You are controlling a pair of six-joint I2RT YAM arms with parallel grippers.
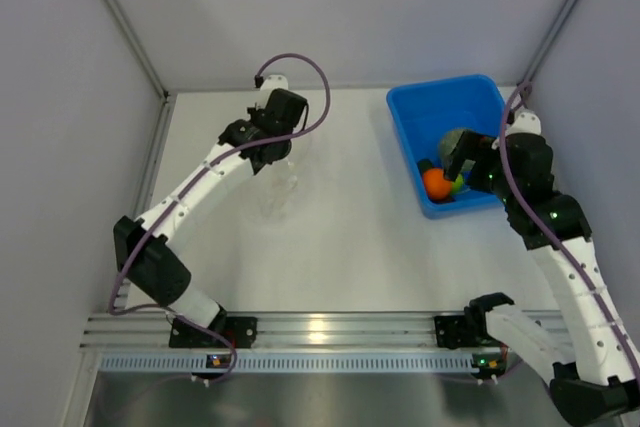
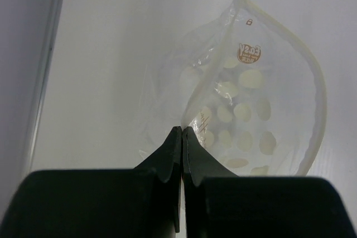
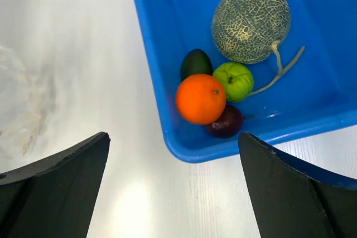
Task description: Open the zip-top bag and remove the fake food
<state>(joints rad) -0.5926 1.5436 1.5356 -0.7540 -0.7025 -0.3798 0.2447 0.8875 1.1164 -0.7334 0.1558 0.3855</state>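
Left hand: the left hand (image 2: 182,132) sits at the lower centre of its wrist view, its two dark fingers pressed together and pinching an edge of the zip-top bag (image 2: 245,98).
Zip-top bag: clear crinkled plastic with white dots, it hangs from the left hand above the tabletop (image 1: 350,247) left of centre in the top view, and its mouth gapes in a curved loop.
Writing on bag: a small round brownish stamp (image 2: 249,53) sits near the upper rim, with characters too blurred to read. A tiny mark above it looks like an "8". Thin brown scribbles lie just above the fingertips and cannot be read.
Right hand: the right hand (image 3: 173,137) is spread wide and holds nothing, hanging over the near rim of the blue bin (image 3: 162,71).
Fake food: all of it lies in the bin, in the upper right of the top view. The netted melon (image 3: 251,23) has a stalk. Below it a green apple (image 3: 233,81), an orange (image 3: 201,98), a dark green piece (image 3: 196,63) and a dark purple piece (image 3: 225,122) sit clustered and touching.
Labels on food or bin: none legible.
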